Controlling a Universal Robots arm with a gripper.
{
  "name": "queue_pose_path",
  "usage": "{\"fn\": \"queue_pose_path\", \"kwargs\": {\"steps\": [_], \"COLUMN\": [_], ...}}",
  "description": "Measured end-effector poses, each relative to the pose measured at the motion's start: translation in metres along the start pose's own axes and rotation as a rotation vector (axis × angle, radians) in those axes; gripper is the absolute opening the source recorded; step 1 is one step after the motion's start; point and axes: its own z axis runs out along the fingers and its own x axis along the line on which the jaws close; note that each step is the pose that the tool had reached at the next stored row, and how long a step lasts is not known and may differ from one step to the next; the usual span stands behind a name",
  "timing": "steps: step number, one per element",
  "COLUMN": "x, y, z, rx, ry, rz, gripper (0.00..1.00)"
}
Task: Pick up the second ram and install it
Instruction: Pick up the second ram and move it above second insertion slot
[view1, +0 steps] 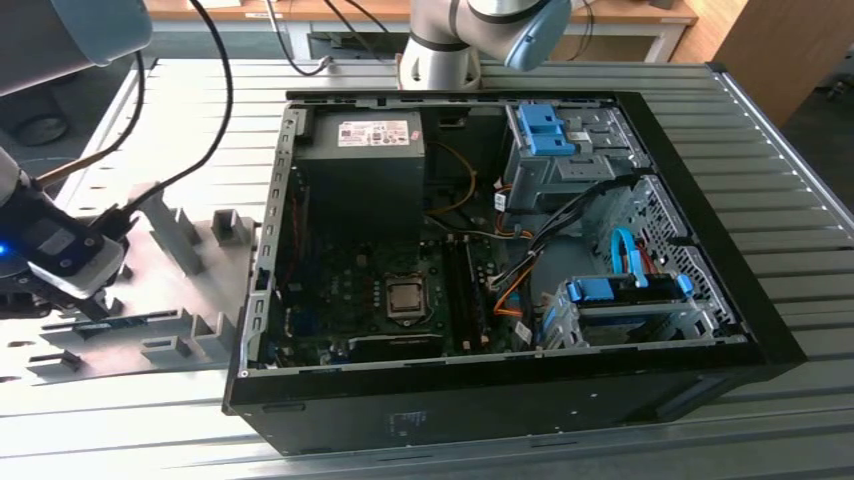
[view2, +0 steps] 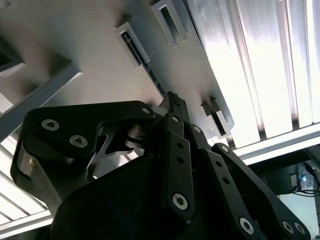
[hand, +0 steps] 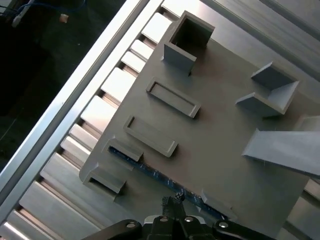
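- Aluminium slats make up the table (view1: 787, 130), which carries everything else.
- Black computer case (view1: 467, 415) lies on its side with the panel off, so the green motherboard (view1: 360, 290) is open to view.
- Grey fixture plate (view1: 200, 290) lies flat on the table just beside the case, on the exterior view's left, and grey holder blocks (hand: 162, 97) rise from it.
- Dark power supply (view1: 354, 190) fills one corner of the case. It bears a white label (view1: 378, 132) with a red patch (the print is too small to make out).
- Black gripper (view1: 74, 295) hangs over the plate's outer part, well apart from the case. In both wrist views its tip (hand: 172, 201) is right at the top edge of the stick, touching it or very nearly so. It is shut, though I cannot tell whether it has hold of anything.
- Blue-green second ram (view1: 134, 321) stands on its long edge on the plate, with each end in a slotted grey block. It shows as a thin blue strip in the first wrist view (hand: 150, 173) and a dark line in the second wrist view (view2: 152, 75). No writing on it can be read.
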Motion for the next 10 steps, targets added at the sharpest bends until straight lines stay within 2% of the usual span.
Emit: {"fn": "queue_pose_path", "kwargs": {"steps": [10], "x": [0.0000], "y": [0.0000], "z": [0.0000], "rx": [0.0008], "ry": [0.0034], "rz": [-0.110], "gripper": [0.11]}}
